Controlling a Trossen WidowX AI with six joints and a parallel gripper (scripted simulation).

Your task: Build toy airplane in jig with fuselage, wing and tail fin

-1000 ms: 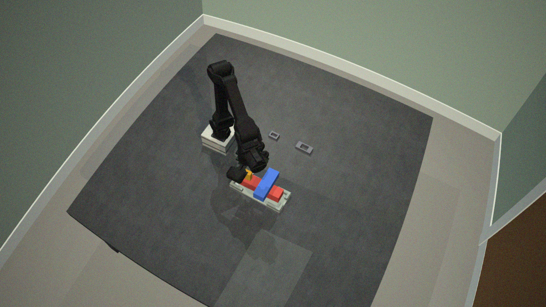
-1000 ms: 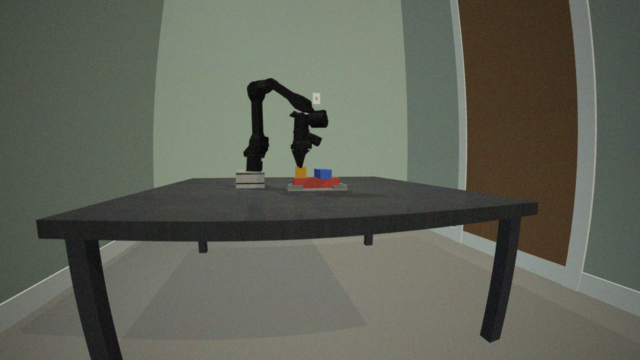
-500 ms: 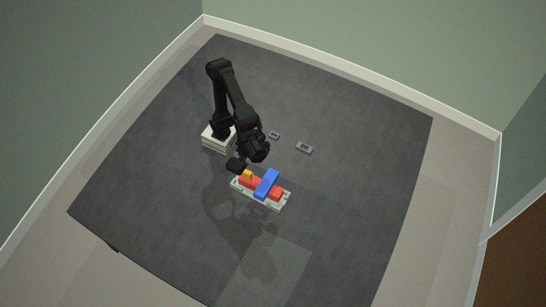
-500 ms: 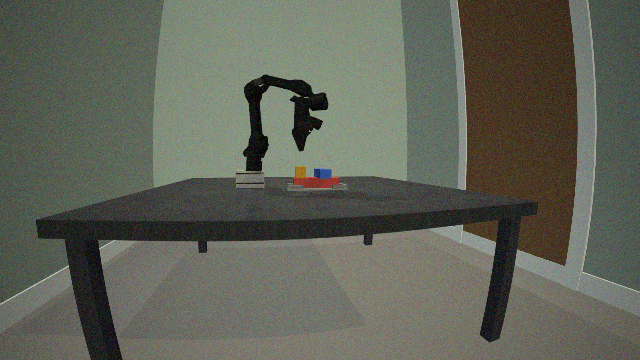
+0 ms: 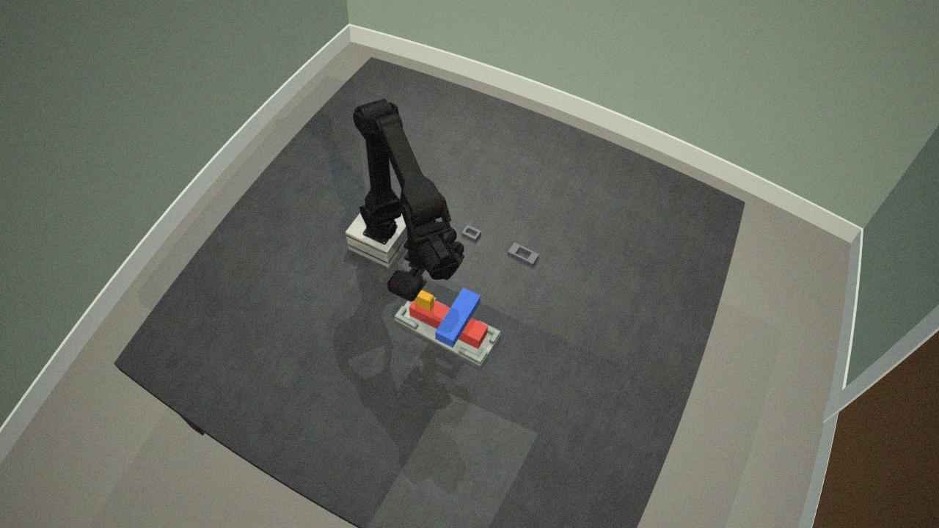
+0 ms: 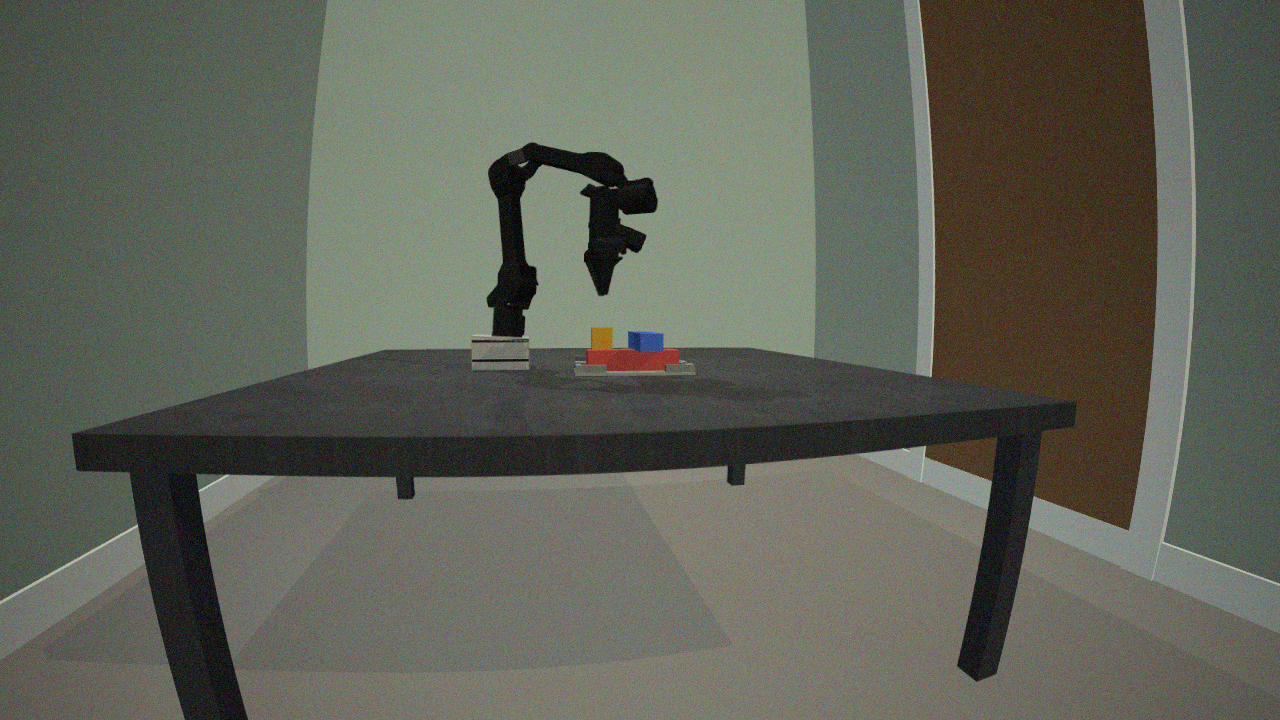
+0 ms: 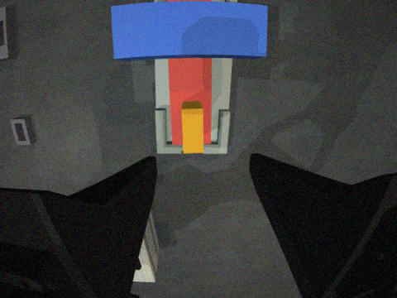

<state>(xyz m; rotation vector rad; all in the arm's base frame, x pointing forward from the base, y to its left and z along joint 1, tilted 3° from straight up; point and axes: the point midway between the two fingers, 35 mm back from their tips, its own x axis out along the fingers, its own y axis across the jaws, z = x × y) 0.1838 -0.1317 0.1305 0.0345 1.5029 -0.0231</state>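
Note:
The red fuselage lies flat in the pale grey cradle. The blue wing lies across the top of the fuselage and rests on it. The orange tail fin stands upright on the fuselage near one end, with no gap visible below it. The tabs and sockets are hidden. My gripper is open and empty. It hangs well above the tail fin, touching nothing.
A small grey holder and a larger grey holder lie on the table behind the cradle. The white base block of the arm stands to the left of the cradle.

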